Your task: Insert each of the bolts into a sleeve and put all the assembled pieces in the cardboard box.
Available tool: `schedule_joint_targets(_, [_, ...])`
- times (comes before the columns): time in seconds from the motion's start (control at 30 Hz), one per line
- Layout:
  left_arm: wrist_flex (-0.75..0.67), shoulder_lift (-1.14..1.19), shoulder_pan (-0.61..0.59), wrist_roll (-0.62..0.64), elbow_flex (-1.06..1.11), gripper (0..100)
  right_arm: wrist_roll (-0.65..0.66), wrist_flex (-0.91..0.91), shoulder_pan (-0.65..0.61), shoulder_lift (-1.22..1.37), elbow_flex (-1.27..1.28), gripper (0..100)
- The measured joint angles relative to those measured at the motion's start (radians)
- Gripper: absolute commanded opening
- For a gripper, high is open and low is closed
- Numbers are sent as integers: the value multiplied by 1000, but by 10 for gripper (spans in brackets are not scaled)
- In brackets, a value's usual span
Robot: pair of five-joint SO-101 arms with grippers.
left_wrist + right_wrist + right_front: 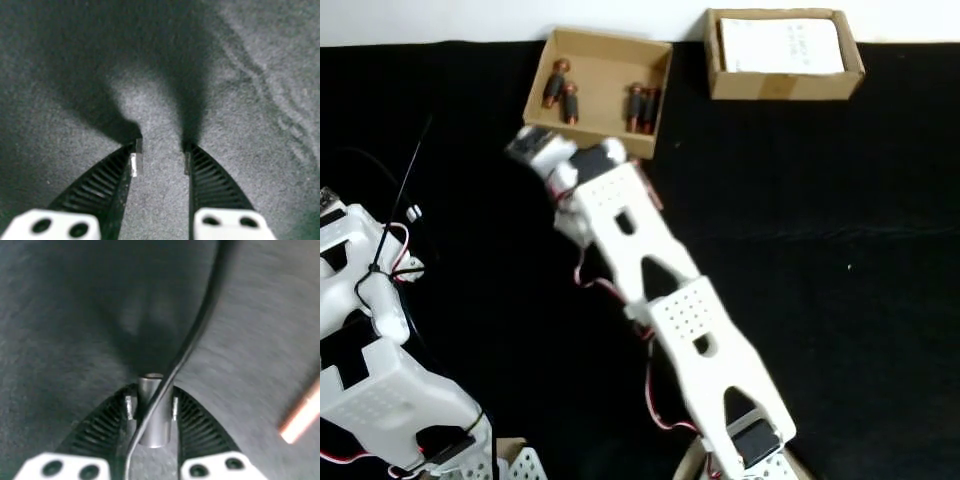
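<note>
Black cloth covers the surface (260,75) beneath our left jaws, parted and empty, parked aside. Farther out our right jaws, on an outstretched arm (672,262), clench a grey sleeve (152,412), likely awaiting the copper bolt (300,417) lying nearby; beyond, the cardboard box (605,75) holds four assembled pieces (636,106).

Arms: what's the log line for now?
right fingers shut on sleeve | left fingers open, empty | box holds four pieces

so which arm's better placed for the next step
Right. The right fingers are shut on a grey sleeve, close by the cardboard box, with a copper piece lying near. The left fingers are open and empty over bare cloth.
</note>
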Motion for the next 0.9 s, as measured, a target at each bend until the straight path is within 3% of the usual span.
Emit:
schedule_joint_targets(0.2, [0,-2,0,0,3,147,-104,0,64,-216,270,8])
schedule_joint_targets(0.47, [0,-2,21,-21,5,147,-193,-9,69,-388,907,8])
schedule_joint_targets(0.77, [-2,-2,29,-68,5,147,-213,-146,81,-431,1073,11])
schedule_joint_targets(0.9, [-5,-2,29,-69,5,147,-213,-167,81,-450,1114,119])
